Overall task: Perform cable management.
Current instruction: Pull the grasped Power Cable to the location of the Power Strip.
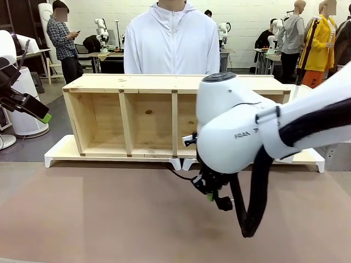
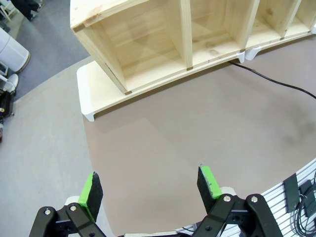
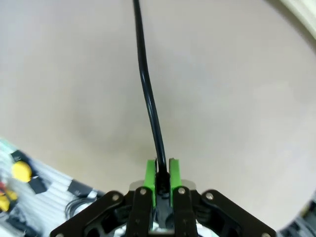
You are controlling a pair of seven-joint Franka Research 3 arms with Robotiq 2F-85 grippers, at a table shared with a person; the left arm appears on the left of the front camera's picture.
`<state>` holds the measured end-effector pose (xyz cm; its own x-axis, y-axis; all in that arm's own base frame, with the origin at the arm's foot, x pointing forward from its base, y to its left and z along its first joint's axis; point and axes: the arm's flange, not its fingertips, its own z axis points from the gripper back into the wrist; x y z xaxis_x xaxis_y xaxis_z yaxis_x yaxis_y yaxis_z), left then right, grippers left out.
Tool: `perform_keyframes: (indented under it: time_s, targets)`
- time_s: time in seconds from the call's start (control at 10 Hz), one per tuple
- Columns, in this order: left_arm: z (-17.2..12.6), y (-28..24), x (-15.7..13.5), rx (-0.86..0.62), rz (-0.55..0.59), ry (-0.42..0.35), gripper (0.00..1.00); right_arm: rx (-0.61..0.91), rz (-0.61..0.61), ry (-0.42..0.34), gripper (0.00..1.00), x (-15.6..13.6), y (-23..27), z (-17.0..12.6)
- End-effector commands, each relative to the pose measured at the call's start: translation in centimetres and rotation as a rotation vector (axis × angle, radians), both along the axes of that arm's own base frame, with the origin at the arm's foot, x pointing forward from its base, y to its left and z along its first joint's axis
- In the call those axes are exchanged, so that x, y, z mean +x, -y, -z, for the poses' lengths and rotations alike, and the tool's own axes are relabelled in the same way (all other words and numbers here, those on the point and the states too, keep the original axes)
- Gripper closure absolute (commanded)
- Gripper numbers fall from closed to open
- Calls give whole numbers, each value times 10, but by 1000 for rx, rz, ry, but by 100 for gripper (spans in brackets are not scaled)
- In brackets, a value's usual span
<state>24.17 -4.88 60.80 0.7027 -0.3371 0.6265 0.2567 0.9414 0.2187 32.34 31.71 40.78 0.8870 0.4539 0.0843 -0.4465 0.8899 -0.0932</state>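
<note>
A white-painted brick wall point(image 1: 247, 13) is seen across the far end of the room, which is evenly and brightly lit. The floor point(image 1: 33, 145) is finished in plain grey and is also seen past the table's left edge from the left wrist view. The table point(image 1: 109, 219) is topped in matt brown. Along its far edge, a pale wooden shelf point(image 1: 148, 118) with open compartments is set on low white risers point(image 1: 109, 159). Farther back, worktables point(image 1: 104, 55) laden with equipment are ranged before the wall.
</note>
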Motion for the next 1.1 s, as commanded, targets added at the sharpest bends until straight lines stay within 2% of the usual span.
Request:
perform_keyframes:
  time_s: [0.0, 0.1, 0.2, 0.7, 1.0]
  targets:
    - [0, 1, 2, 5, -3, 9, 0, 18, 79, 24, 86, -18, 20, -4]
    - [0, 1, 2, 5, -3, 9, 0, 9, 106, 33, 86, -22, 28, -5]
    - [0, 1, 2, 5, -3, 9, 0, 3, 35, 11, 86, -4, 12, -3]
    - [0, 1, 2, 5, -3, 9, 0, 3, 35, 11, 86, -4, 12, -3]
    - [0, 1, 2, 5, -3, 9, 0, 33, 34, 17, 86, -32, 46, -13]
